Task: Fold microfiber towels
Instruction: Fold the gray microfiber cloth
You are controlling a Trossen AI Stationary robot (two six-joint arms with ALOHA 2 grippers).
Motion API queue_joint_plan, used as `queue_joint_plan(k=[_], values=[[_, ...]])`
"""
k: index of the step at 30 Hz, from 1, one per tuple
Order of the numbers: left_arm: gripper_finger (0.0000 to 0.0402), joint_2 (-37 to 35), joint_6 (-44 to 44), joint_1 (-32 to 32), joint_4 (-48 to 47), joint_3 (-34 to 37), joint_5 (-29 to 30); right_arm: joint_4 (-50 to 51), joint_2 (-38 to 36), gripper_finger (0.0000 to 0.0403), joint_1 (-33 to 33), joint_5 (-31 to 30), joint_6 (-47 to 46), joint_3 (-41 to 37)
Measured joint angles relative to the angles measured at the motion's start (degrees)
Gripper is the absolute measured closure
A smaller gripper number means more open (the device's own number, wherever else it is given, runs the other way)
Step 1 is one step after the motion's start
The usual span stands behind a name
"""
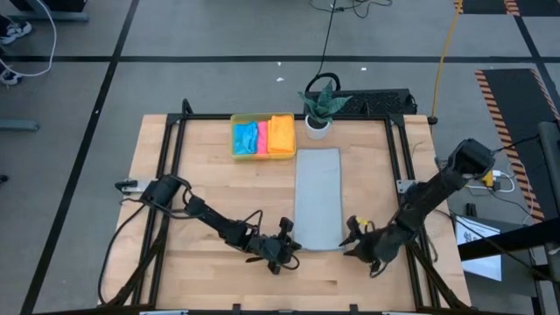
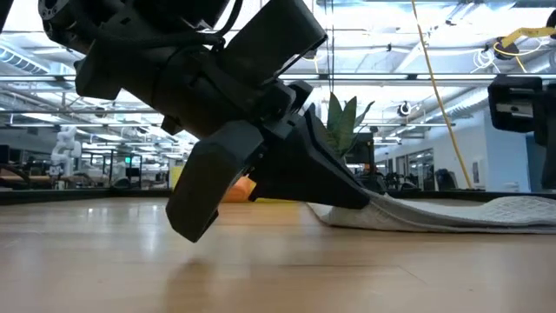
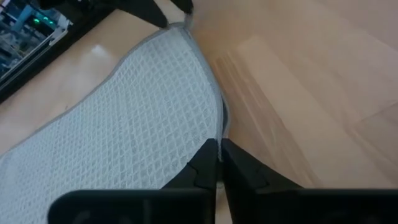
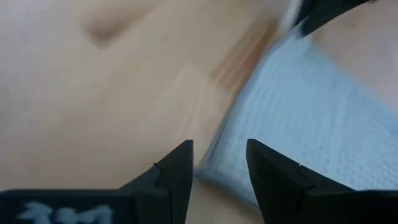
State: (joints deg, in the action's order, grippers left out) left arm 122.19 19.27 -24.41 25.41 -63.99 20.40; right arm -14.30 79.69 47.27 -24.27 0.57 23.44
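Note:
A light grey microfiber towel (image 1: pixel 318 199) lies on the wooden table as a long strip running from far to near. My left gripper (image 1: pixel 290 249) is shut at the strip's near left corner; the low view shows it big in the foreground (image 2: pixel 352 198). My right gripper (image 4: pixel 217 163) stands open at the near right corner (image 1: pixel 354 234), a finger on either side of the towel's corner (image 4: pixel 227 171). Whether it touches the cloth, I cannot tell. Blue, pink and orange towels lie in the yellow tray (image 1: pixel 236 150) at the back. My left gripper pinches the grey towel's edge at its near left corner (image 3: pixel 219 135) between its two fingers. The fingers slant down, coming from the table's left. The corner (image 2: pixel 375 205) is raised slightly off the wood, and the rest of the strip lies flat.
A small potted plant (image 1: pixel 319 109) stands just beyond the towel's far end, right of the tray. Black frame rails (image 1: pixel 175 175) run along the table's left and right sides. Bare wood (image 1: pixel 236 197) lies left of the strip.

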Motion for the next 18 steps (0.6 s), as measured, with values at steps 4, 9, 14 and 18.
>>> queue_joint_plan(k=[4,9,14,18], values=[[0.0377,0.00,-0.37,0.01,0.15,-0.01,0.18,11.45,5.83,0.0270,0.02,-0.94,1.46,6.98],[0.0395,-0.02,-0.57,0.01,0.03,-0.02,0.18,22.70,8.85,0.0283,-0.38,-2.78,-1.48,12.65],[0.0379,-0.07,-1.70,0.01,-0.02,-0.02,0.18,24.41,8.90,0.0315,-1.42,-2.58,-1.92,12.83],[0.0374,-0.09,-1.60,0.01,-0.02,-0.04,0.18,26.16,8.90,0.0358,-3.02,-2.58,-3.61,12.82]])
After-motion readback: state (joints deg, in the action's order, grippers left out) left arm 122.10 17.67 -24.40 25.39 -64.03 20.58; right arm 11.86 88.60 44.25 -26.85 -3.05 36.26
